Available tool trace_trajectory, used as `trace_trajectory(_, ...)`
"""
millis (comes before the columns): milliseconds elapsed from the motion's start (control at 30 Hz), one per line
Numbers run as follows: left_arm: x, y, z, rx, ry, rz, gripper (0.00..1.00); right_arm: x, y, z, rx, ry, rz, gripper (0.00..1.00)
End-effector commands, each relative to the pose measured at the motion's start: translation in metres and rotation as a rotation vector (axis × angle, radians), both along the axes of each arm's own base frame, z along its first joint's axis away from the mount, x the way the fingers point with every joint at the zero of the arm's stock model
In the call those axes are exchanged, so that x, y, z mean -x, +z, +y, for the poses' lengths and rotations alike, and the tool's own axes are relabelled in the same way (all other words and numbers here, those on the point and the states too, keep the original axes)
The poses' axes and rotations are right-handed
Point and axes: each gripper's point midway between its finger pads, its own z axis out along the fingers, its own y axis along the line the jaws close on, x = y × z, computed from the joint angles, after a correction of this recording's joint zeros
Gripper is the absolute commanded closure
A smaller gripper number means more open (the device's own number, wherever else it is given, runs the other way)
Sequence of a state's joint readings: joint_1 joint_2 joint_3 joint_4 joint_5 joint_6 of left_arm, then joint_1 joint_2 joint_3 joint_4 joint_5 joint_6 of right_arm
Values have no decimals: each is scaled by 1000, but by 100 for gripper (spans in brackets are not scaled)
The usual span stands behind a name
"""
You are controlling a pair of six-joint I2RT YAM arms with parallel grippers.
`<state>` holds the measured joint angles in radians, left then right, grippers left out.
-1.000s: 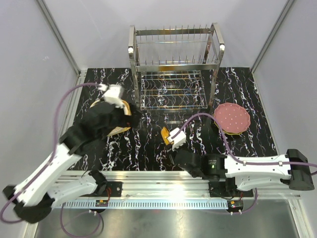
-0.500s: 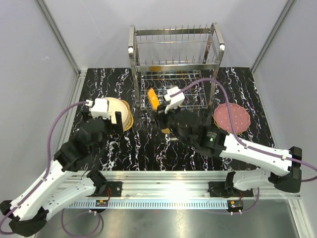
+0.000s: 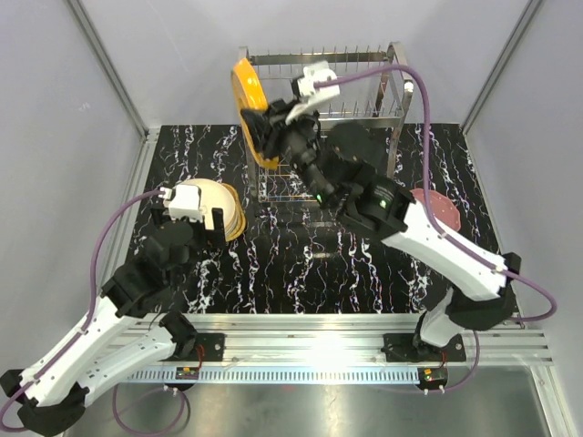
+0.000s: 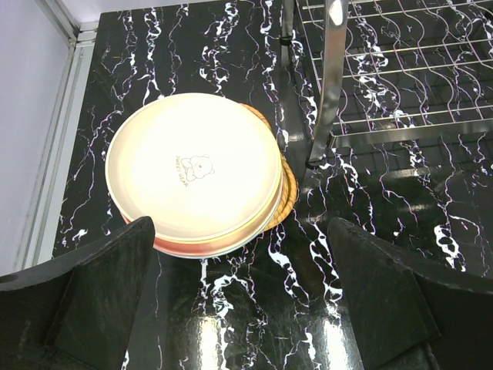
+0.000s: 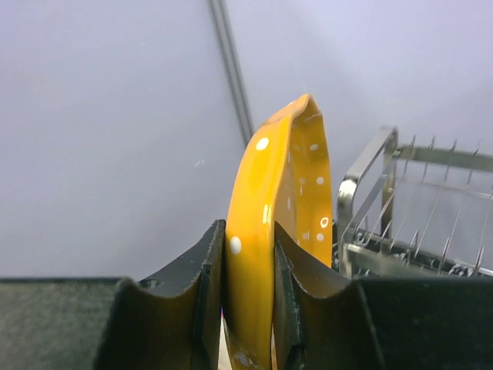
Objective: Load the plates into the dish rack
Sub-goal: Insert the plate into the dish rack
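Right gripper point(image 3: 271, 127) is clamped hard on the rim of the orange dotted plate point(image 3: 244, 98). From above I see the big change: a second ago that plate was low over the black marble table point(image 3: 291, 264), and now I hold it on edge, high at the top left corner of the dish rack point(image 3: 364, 118) (not yet between any prongs, as far as I can judge). A pink dotted plate point(image 3: 439, 206) waits at the right. From my left wrist, the left gripper point(image 4: 239, 231) hangs spread and empty above the stack, with the cream bear-print plate point(image 4: 192, 166) on top; it has backed off from there. From my right wrist, both fingers point(image 5: 206, 293) pinch the plate's edge, with the rack's rail just beside it, so lowering into a slot looks next.
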<state>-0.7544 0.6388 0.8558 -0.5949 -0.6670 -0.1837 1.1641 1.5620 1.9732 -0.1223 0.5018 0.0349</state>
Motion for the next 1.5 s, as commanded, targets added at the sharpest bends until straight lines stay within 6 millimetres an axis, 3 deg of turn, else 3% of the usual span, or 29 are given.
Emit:
trace_trajectory(0, -6, 5, 1, 6, 25, -34, 1, -20, 82, -23, -176, -75, -164, 100)
trace_trajectory(133, -8, 0, -2, -3, 20, -21, 1, -52, 103, -30, -214, -143, -206, 100)
trace_trajectory(267, -8, -2, -2, -8, 21, -17, 1, -83, 112, -36, -231, -164, -244, 100)
trace_trajectory(333, -8, -2, -3, -7, 18, -16, 1, -101, 114, -41, -252, -182, -257, 100)
trace_trajectory(600, -9, -5, -2, -11, 27, -17, 1, -144, 115, -58, -320, -220, -305, 100)
trace_trajectory(967, -10, -9, -7, -9, 4, -5, 1, -171, 110, -54, -337, -233, -400, 100)
trace_trajectory(1100, -11, -10, -10, -9, -3, -1, 1, -182, 99, -42, -336, -228, -413, 100)
trace_trajectory(1467, -14, -17, -14, -29, -11, 21, 1, -206, 77, -32, -410, -261, -431, 100)
